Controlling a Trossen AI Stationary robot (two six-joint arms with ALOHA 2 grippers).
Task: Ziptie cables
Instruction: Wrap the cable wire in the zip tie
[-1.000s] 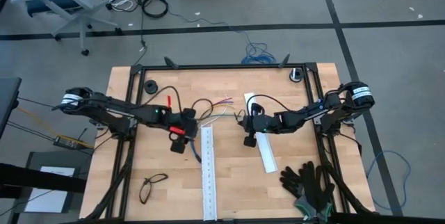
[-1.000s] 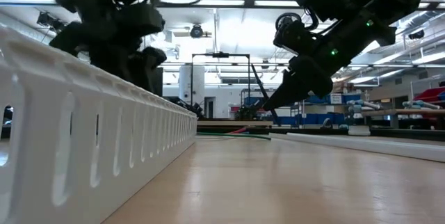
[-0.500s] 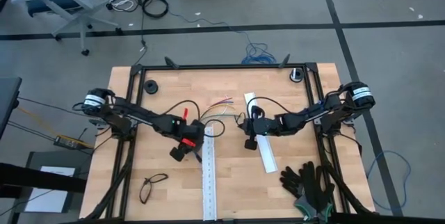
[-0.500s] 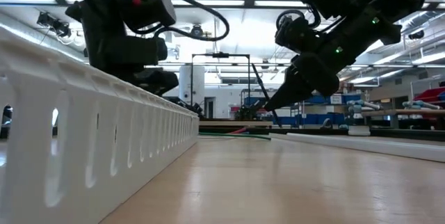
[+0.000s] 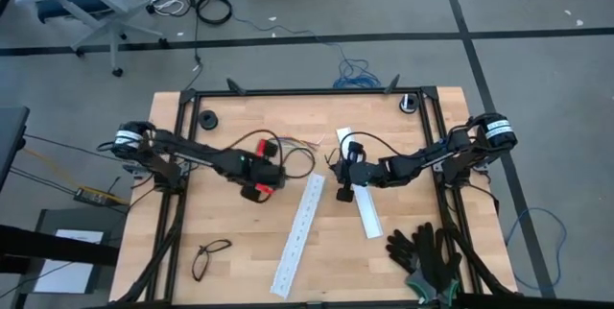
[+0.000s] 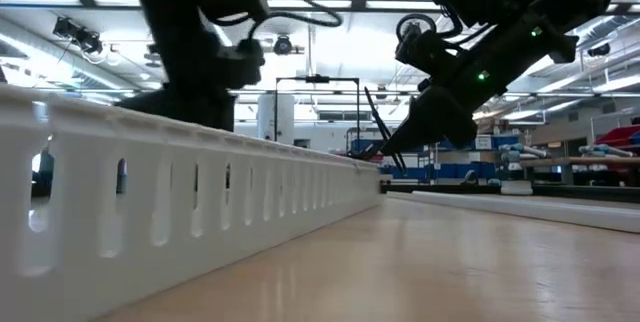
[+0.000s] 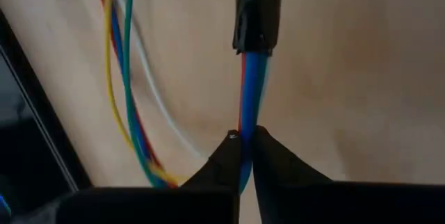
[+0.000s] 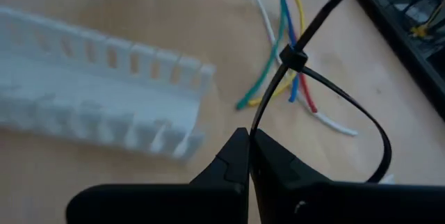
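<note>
The cables (image 5: 294,153) lie on the table between my two grippers, thin coloured wires curving out from a blue-sheathed end (image 7: 252,78). My left gripper (image 5: 266,180) is shut on that blue end (image 7: 243,156). A black zip tie (image 8: 299,67) is looped in the air, not yet around the coloured wires (image 8: 281,15). My right gripper (image 5: 342,186) is shut on the zip tie's strap (image 8: 253,131). A white perforated rail (image 5: 299,234) lies slanted on the table in front of the cables. My left gripper pinches the blue-sheathed end of the cables (image 7: 243,147) between its two fingertips, a little way from a black sleeve (image 7: 256,8). The fingers lie along the sheath. My right gripper pinches the zip tie's loop between its two fingertips, some way from the tie's head (image 8: 293,58). The strap runs straight from the fingers to the head, and the rest of the loop (image 8: 375,130) stands out to one side.
A second white rail (image 5: 361,186) lies under my right gripper and shows in the right wrist view (image 8: 104,106). Black gloves (image 5: 427,256) lie at the near right, glasses (image 5: 211,257) at the near left. A small black ring (image 5: 206,120) lies at the far left.
My left gripper has gone a little toward the table's right and far edges. The middle white rail has turned about: its far end has swung toward the table's right while its near end has stayed roughly in place. My right gripper has kept still.
</note>
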